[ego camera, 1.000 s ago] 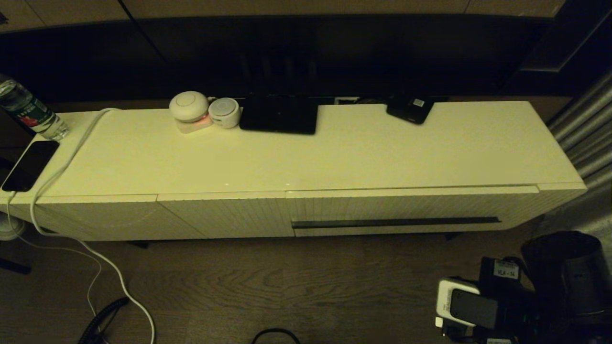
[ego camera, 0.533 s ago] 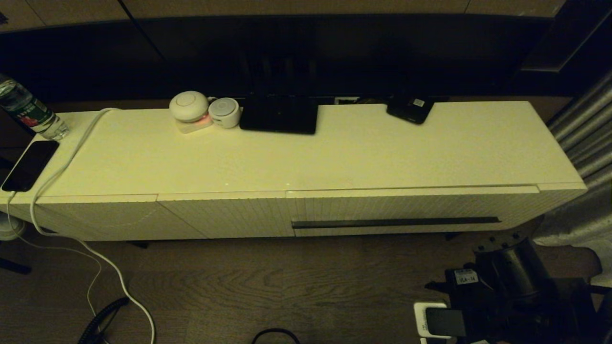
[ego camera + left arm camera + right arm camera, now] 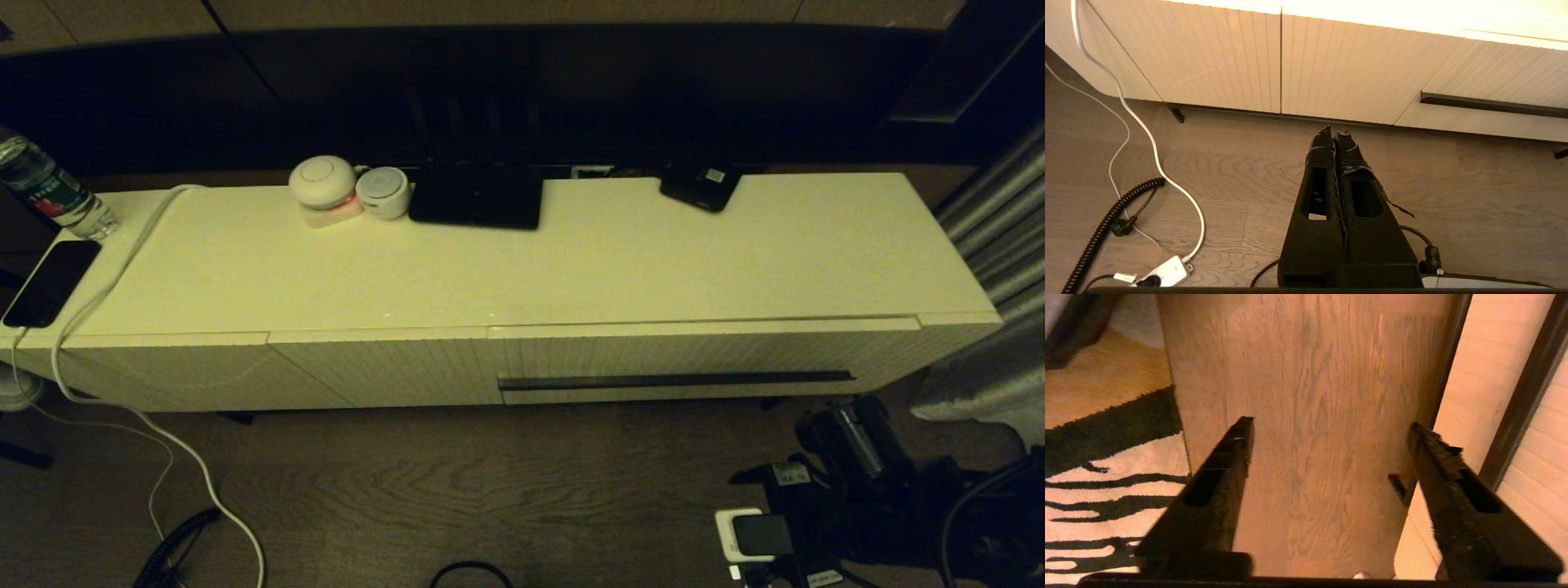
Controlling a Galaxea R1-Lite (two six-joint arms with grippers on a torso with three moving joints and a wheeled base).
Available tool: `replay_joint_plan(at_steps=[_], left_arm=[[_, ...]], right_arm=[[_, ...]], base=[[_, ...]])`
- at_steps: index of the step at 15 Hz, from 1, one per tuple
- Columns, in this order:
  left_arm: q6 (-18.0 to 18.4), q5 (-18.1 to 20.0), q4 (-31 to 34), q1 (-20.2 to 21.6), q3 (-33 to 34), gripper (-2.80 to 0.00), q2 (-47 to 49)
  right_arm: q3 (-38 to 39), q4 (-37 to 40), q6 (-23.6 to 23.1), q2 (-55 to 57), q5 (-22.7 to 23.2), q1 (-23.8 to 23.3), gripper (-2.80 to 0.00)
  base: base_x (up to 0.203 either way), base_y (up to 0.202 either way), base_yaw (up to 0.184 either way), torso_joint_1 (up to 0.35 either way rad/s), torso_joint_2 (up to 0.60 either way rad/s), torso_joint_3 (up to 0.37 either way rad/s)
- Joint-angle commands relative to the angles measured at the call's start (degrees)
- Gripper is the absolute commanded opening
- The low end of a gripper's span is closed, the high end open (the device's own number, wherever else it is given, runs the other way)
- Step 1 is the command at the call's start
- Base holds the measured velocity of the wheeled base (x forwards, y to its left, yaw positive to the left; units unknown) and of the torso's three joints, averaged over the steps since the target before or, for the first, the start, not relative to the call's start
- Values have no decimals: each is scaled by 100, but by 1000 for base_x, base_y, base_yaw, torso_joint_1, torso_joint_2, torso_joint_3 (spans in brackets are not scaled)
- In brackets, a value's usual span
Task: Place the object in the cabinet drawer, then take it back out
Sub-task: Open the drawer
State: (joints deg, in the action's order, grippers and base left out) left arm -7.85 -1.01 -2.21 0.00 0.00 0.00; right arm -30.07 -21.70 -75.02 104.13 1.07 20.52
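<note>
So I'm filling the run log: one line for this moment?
right gripper: open, empty, over floor by cabinet | left gripper: shut, parked | cabinet drawer: closed

Cabinet drawer [image 3: 702,359] at cabinet [image 3: 531,269] front — right side, bottle [image 3: 51,189] far left

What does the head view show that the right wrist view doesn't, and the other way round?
Head view only: the long cream-white cabinet's glossy top with a round white speaker, a flat black box, a clear water bottle and a black phone.
Right wrist view only: the right gripper, jaws wide apart and empty, beside a black-striped rug.
Both: the ribbed cabinet drawer's dark handle slot, shut, and the wooden floor.
</note>
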Motion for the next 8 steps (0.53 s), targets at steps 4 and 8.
replay_joint_plan(at_steps=[4, 8], left_arm=[[-6, -4, 1, 0, 0, -280, -9], [-6, -4, 1, 0, 0, -280, -9]], right_arm=[[-360, -559, -38, 692, 0, -174, 0], [-469, -1050, -45, 1018, -12, -180, 0]], base=[[0, 0, 0, 0, 0, 0], [0, 0, 0, 0, 0, 0]])
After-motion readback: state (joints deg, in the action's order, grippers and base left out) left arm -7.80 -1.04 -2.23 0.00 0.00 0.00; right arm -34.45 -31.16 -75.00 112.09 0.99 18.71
